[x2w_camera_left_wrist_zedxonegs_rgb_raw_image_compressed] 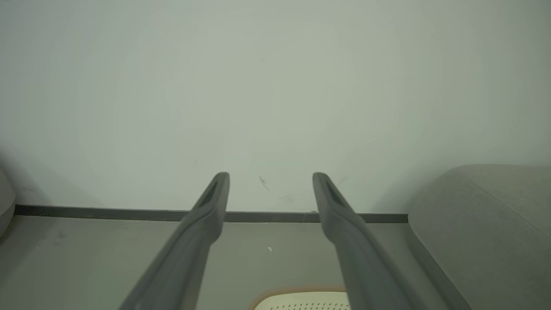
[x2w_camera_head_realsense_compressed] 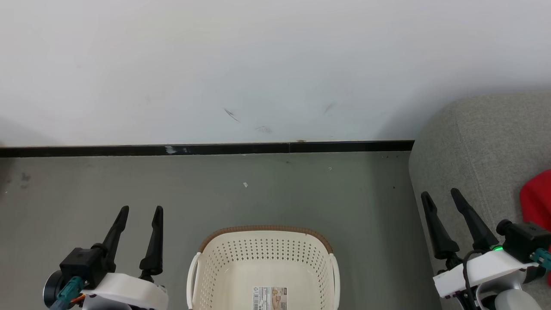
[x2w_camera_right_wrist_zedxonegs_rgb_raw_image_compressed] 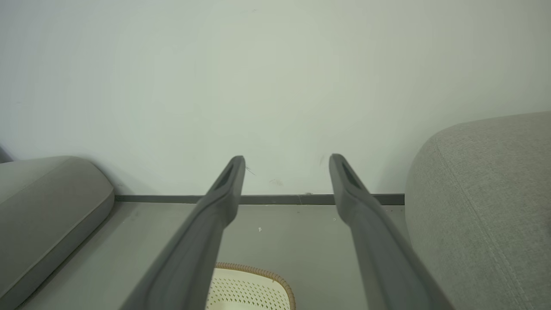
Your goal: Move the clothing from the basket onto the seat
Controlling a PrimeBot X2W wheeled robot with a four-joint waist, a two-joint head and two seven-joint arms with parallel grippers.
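Okay, left gripper [x2w_camera_head_realsense_compressed: 142,209] hangs lower left over the grey floor [x2w_camera_head_realsense_compressed: 258,189], jaws wide and holding nothing, and right gripper [x2w_camera_head_realsense_compressed: 440,193] hangs lower right close by the seat [x2w_camera_head_realsense_compressed: 473,142], jaws wide too, holding nothing. The basket [x2w_camera_head_realsense_compressed: 267,254] stands on the floor between the two grippers, apart from both, a printed label [x2w_camera_head_realsense_compressed: 270,298] on its inner bottom. The clothing [x2w_camera_head_realsense_compressed: 536,200], red, lies on the seat at the far right, just beside the right wrist.

readable text: none | sticker [x2w_camera_head_realsense_compressed: 270,298]: lying on the basket [x2w_camera_head_realsense_compressed: 267,252] floor, near side | print: showing too small to read
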